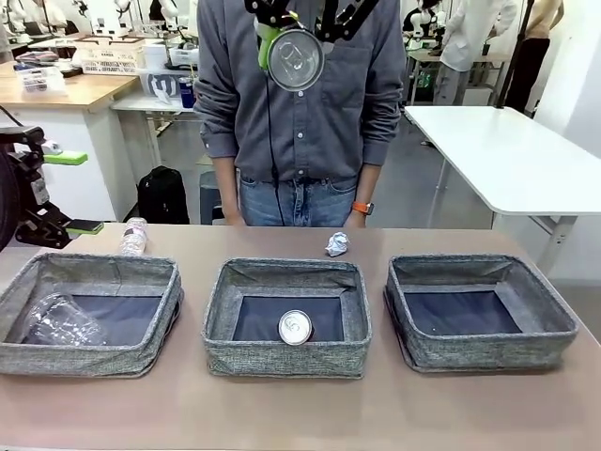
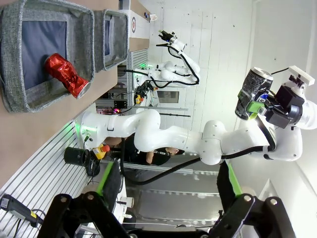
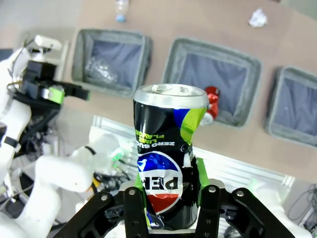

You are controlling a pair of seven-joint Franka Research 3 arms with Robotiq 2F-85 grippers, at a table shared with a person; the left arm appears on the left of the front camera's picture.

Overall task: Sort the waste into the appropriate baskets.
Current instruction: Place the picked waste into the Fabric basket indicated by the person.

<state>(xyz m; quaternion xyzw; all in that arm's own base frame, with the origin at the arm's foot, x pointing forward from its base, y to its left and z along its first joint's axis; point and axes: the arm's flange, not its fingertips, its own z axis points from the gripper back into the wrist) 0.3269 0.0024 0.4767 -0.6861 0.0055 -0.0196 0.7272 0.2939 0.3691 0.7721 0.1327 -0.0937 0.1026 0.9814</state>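
My right gripper [image 1: 299, 38] hangs high over the middle of the table, shut on a dark can with a silver top [image 1: 295, 58]; the right wrist view shows that can [image 3: 166, 139] upright between the fingers [image 3: 141, 203]. Three grey baskets stand in a row. The left basket [image 1: 113, 357] holds crushed clear plastic [image 1: 61, 319]. In the middle basket [image 1: 282, 362] lies a red can [image 1: 295, 327]. The right basket [image 1: 526, 348] holds nothing. A paper ball [image 1: 336, 244] and a small clear bottle [image 1: 134, 235] lie on the table behind them. My left gripper [image 1: 70, 193] stands open at the far left, holding nothing.
A person in a grey shirt [image 1: 300, 103] stands at the far edge, behind the raised can. A white table [image 1: 507, 150] is at the back right and a wooden bench [image 1: 66, 89] at the back left. Bare tabletop [image 1: 300, 413] runs in front of the baskets.
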